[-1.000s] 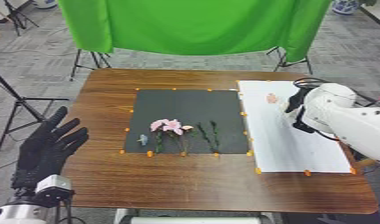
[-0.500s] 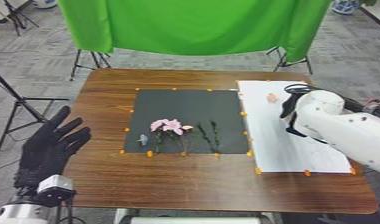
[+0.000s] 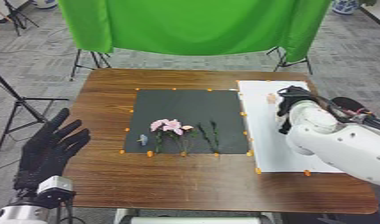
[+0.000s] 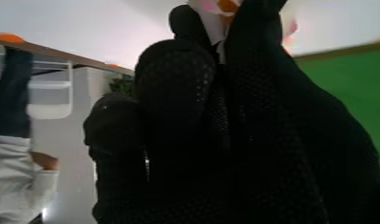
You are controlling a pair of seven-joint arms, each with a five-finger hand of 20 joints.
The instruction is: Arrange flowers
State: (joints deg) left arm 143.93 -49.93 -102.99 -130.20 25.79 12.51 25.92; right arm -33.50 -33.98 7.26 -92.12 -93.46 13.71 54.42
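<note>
My left hand [image 3: 46,152] is relaxed, its fingers extended and apart; my right arm angles inward, the fingers of my right hand [image 3: 294,94] curled, close together.

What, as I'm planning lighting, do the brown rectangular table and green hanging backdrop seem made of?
The table looks like wood or wood-look laminate with a satin finish, from its streaky grain. The backdrop looks like matte cloth, from its soft folds.

Soft, even light across the table [image 3: 195,185]
</note>
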